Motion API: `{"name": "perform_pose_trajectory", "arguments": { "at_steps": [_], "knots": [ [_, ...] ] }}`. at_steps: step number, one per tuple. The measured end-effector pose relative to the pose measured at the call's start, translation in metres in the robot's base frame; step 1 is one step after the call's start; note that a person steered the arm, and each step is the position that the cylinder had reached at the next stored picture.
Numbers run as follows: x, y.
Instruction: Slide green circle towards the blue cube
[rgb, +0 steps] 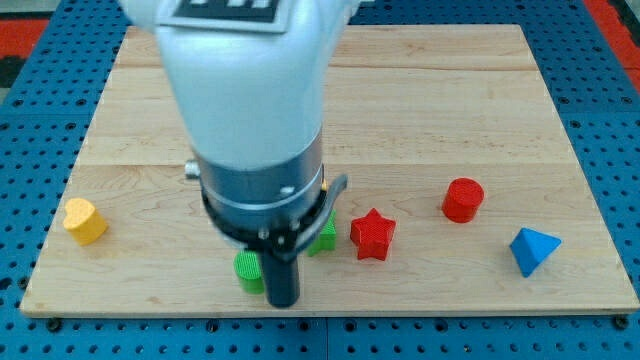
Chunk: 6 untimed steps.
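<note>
The green circle (248, 269) lies near the view's bottom edge of the wooden board (430, 110), partly hidden behind my rod. My tip (283, 301) sits just to its right and slightly below, touching or nearly touching it. The blue block (532, 250), a pointed triangular shape rather than a clear cube, lies at the far right. A second green block (324, 236) peeks out from behind the arm, shape not clear.
A red star (373, 234) lies right of the arm. A red cylinder (463, 199) sits further right. A yellow block (84, 220) sits at the left edge. The arm's large white and grey body hides the board's middle.
</note>
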<state>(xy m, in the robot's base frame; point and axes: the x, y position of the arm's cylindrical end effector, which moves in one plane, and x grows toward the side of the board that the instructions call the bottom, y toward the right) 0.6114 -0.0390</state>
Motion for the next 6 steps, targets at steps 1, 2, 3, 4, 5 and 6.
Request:
{"name": "perform_pose_trajectory", "arguments": {
  "at_steps": [1,2,3,4,5,6],
  "knots": [
    [0.002,-0.019],
    [-0.037,-0.031],
    [-0.069,-0.024],
    [-0.027,-0.055],
    [-0.039,-0.11],
    [-0.07,-0.098]
  ]
}}
